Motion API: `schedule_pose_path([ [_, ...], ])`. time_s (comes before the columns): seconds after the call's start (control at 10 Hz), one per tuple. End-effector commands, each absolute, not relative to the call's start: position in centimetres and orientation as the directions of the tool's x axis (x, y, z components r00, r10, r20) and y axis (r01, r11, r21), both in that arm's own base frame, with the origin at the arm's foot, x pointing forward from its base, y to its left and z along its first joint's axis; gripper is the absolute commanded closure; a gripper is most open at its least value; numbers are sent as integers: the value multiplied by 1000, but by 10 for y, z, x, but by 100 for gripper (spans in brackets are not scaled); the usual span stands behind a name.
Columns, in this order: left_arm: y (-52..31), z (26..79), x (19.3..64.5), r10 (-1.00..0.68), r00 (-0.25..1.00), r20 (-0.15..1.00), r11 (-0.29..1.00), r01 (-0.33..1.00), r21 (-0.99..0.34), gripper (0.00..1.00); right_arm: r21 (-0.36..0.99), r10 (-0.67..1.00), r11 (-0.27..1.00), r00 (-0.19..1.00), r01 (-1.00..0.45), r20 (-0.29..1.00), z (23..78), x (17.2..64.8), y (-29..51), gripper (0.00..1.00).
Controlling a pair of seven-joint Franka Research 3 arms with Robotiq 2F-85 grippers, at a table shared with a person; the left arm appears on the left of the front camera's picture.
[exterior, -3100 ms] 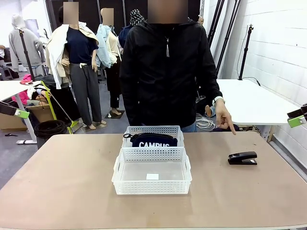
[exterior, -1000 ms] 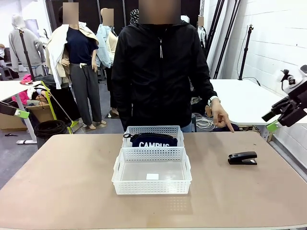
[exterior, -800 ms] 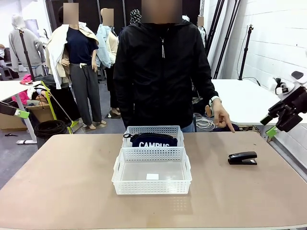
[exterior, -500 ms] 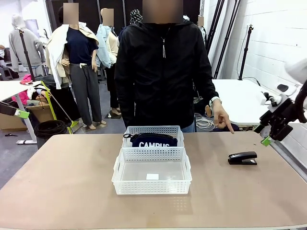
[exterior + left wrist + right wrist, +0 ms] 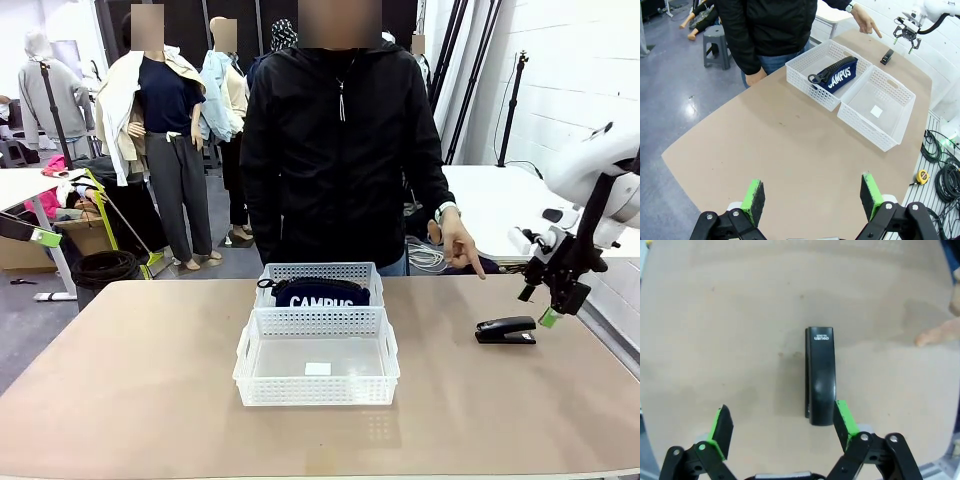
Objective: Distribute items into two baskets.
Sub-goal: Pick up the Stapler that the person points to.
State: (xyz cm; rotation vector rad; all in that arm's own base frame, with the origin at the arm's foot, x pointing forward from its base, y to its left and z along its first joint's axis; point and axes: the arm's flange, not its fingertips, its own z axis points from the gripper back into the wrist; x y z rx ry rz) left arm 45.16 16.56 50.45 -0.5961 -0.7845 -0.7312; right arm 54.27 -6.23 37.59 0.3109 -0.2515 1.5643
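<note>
Two white mesh baskets stand end to end mid-table. The far basket [image 5: 318, 272] [image 5: 810, 67] holds the navy "CAMPUS" pouch [image 5: 321, 293] [image 5: 838, 75]. The near basket [image 5: 316, 372] [image 5: 875, 112] holds only a small white label. The black stapler [image 5: 505, 329] [image 5: 820, 380] [image 5: 888, 56] lies on the table to the right. My right gripper [image 5: 535, 306] [image 5: 782, 424] hangs open just above and right of it, the stapler lying off-centre by one of its fingers [image 5: 842, 417]. My left gripper [image 5: 811, 197] is open and empty, high over the table's left end.
A person in a black jacket stands at the far side, one hand [image 5: 462, 250] [image 5: 866, 22] pointing down toward the stapler, fingertip [image 5: 935, 335] close beyond it. Bare tan table [image 5: 130, 380] lies left and in front of the baskets. Cables and a tape measure [image 5: 923, 176] lie off the table edge.
My right arm has come down and inward from the right edge to hover over the stapler, still open. The left gripper, baskets, pouch, stapler and pointing hand have stayed put.
</note>
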Motion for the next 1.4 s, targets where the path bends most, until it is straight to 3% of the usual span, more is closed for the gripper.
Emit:
schedule_pose_path([
  [0.0, 164, 505, 450, -340, 493, 801, 618, 759, -205, 0, -22, 956, -82, -85, -996, 282, 366, 550, -57, 0],
  [0.5, 164, 505, 450, -340, 493, 801, 618, 759, -205, 0, -136, 971, -183, -201, -974, 133, 339, 553, -44, 0],
  [1.3, 164, 505, 450, -340, 493, 801, 618, 759, -205, 0, -172, 975, -138, -164, -975, 149, 309, 552, -26, 0],
])
